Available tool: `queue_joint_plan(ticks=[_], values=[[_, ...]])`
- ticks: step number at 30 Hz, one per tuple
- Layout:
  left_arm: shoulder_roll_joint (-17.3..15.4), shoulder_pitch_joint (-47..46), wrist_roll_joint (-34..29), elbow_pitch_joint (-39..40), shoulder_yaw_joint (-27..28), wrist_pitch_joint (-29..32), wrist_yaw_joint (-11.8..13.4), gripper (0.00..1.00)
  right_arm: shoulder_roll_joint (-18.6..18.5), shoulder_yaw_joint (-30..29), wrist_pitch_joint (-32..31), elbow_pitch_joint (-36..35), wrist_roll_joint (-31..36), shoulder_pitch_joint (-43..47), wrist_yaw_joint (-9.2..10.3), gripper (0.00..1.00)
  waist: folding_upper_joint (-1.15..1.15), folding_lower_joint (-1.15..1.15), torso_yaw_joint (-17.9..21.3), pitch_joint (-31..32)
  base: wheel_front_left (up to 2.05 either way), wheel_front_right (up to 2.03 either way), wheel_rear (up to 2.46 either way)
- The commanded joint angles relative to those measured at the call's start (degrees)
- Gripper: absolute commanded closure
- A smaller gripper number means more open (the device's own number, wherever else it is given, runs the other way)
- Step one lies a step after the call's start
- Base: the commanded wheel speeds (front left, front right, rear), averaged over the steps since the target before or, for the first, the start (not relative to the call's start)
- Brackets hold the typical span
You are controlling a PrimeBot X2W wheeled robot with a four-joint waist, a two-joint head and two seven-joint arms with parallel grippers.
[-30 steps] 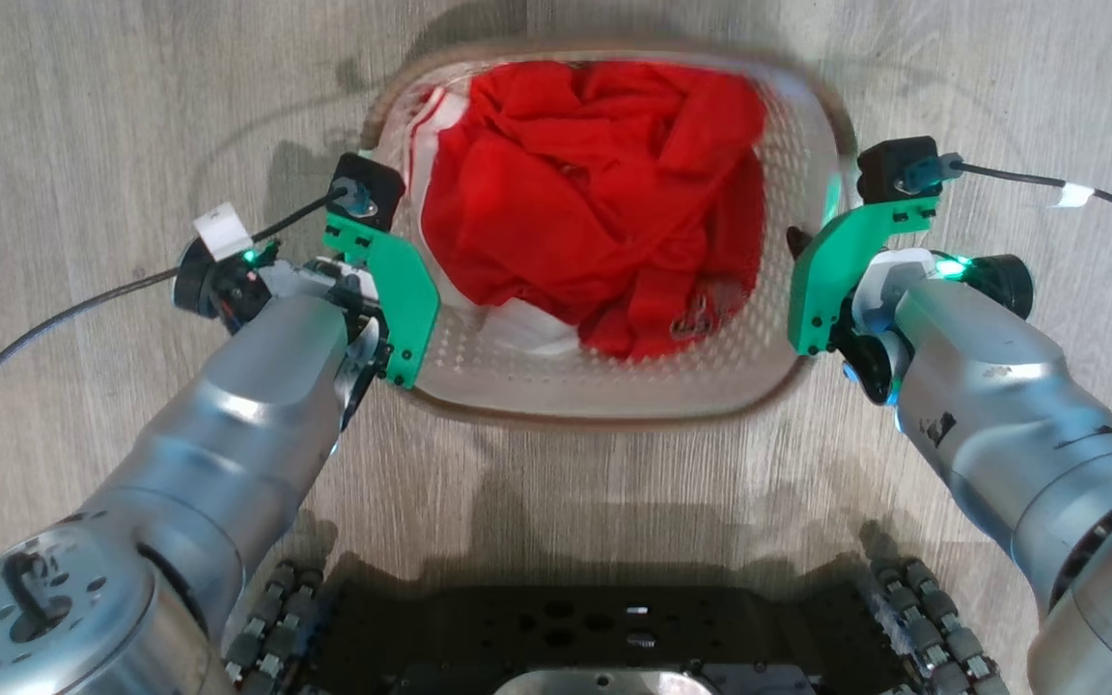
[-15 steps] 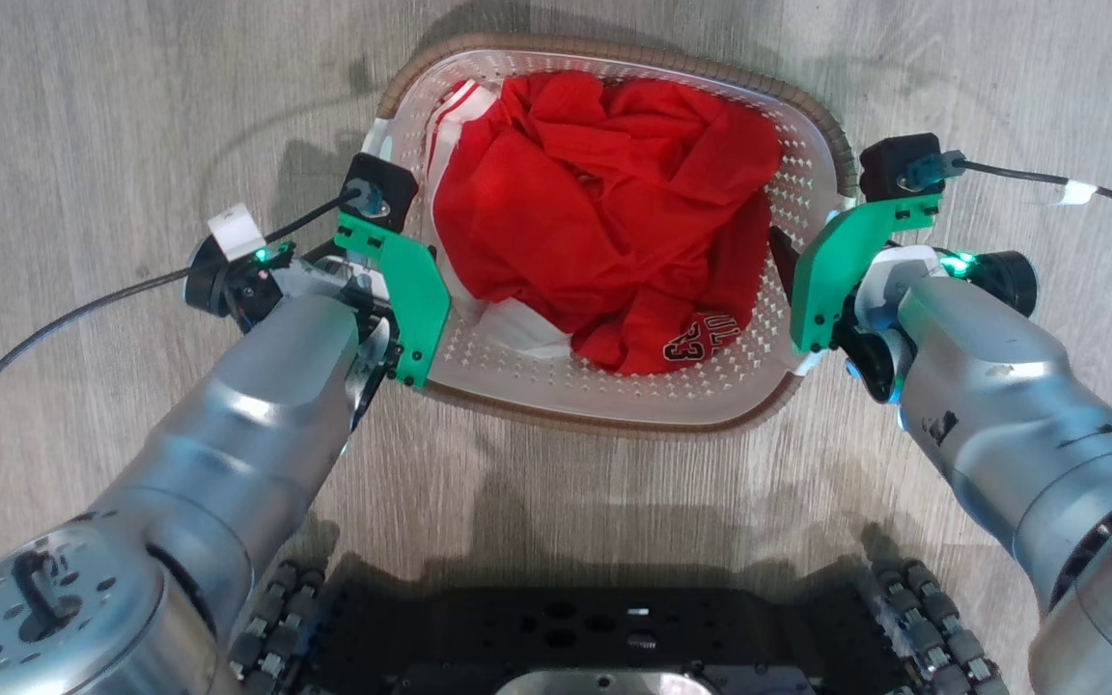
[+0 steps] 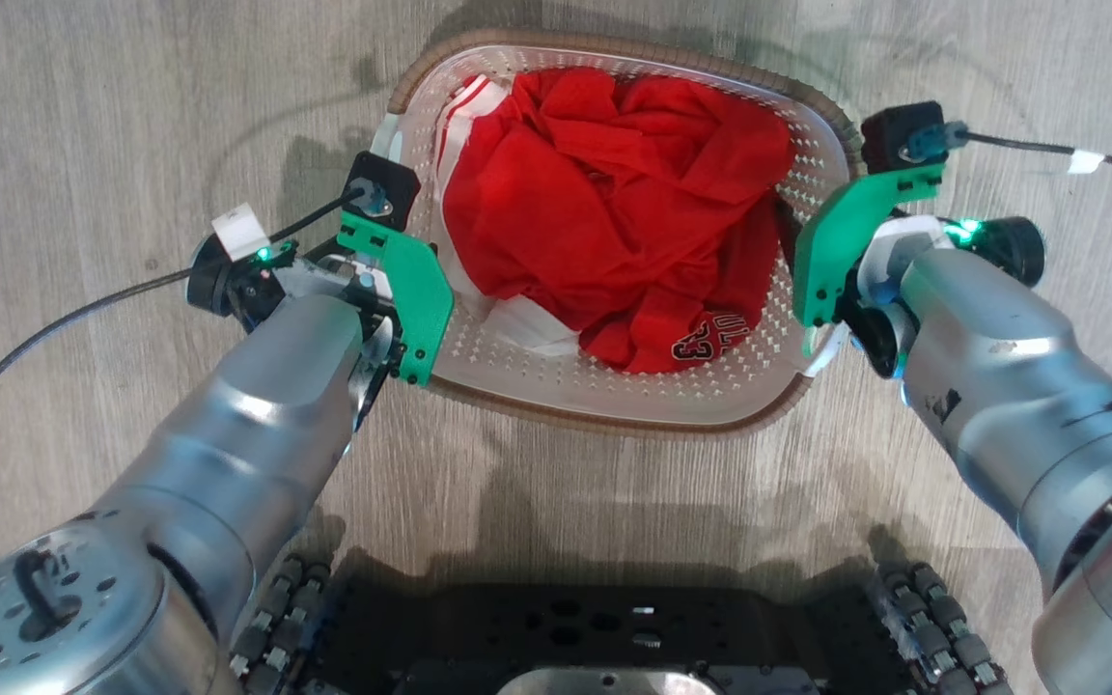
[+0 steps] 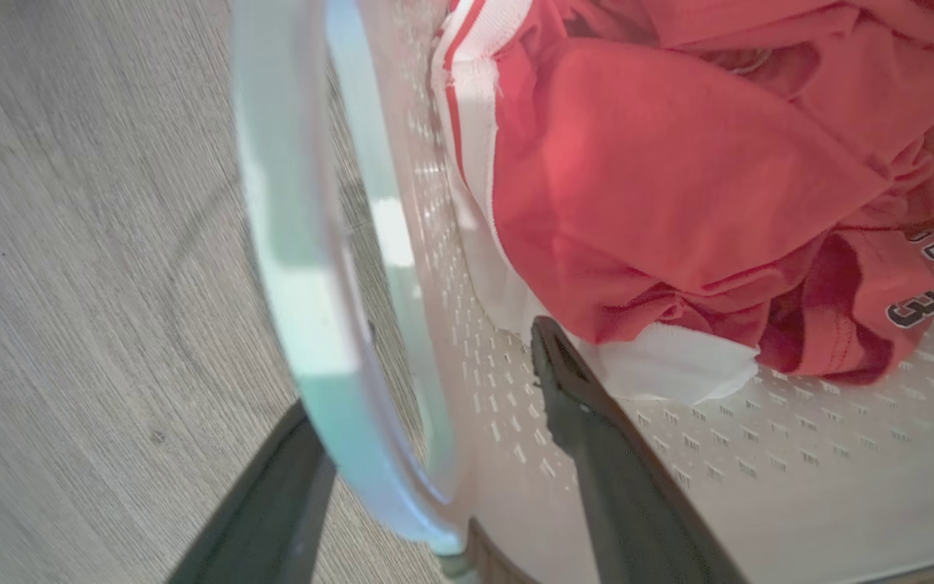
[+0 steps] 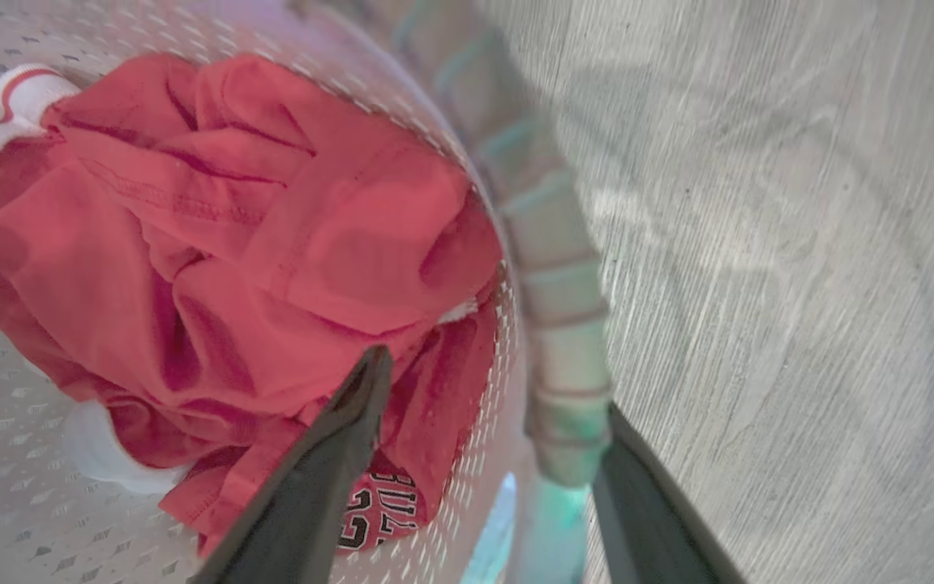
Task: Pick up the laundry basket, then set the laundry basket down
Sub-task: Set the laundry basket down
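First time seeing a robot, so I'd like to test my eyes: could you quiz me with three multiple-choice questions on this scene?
1. Where is the laundry basket?
A) between the left gripper and right gripper
B) behind the robot
C) on a shelf
2. The clothes inside are mostly:
A) blue
B) red
C) black
3. The basket is:
A) empty
B) overturned
C) upright and loaded

Answers: 1 A, a gripper sits at each side wall; 2 B, red fabric is heaped inside; 3 C, its opening faces up.
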State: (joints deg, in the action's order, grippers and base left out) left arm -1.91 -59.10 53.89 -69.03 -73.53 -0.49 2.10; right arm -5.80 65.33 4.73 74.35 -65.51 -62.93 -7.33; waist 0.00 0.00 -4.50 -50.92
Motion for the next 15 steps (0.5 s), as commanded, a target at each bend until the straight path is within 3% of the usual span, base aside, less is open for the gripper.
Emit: queue_joint_plan(ticks=[1,15], values=[[-0.97,-0.03,0.26,0.4,0.24,0.04,0.46,0.0,0.29,0.35,0.78,-0.4,0.53,2.35,-0.16,0.0,0.0,0.0,-0.09,0.05,0.0,0.0,0.0],[-0.97,-0.1,0.32,0.8,0.21,-0.16,0.96,0.0,0.23,0.56,1.79,-0.4,1.61,1.1,-0.16,0.0,0.0,0.0,-0.71,0.25,0.0,0.0,0.0]])
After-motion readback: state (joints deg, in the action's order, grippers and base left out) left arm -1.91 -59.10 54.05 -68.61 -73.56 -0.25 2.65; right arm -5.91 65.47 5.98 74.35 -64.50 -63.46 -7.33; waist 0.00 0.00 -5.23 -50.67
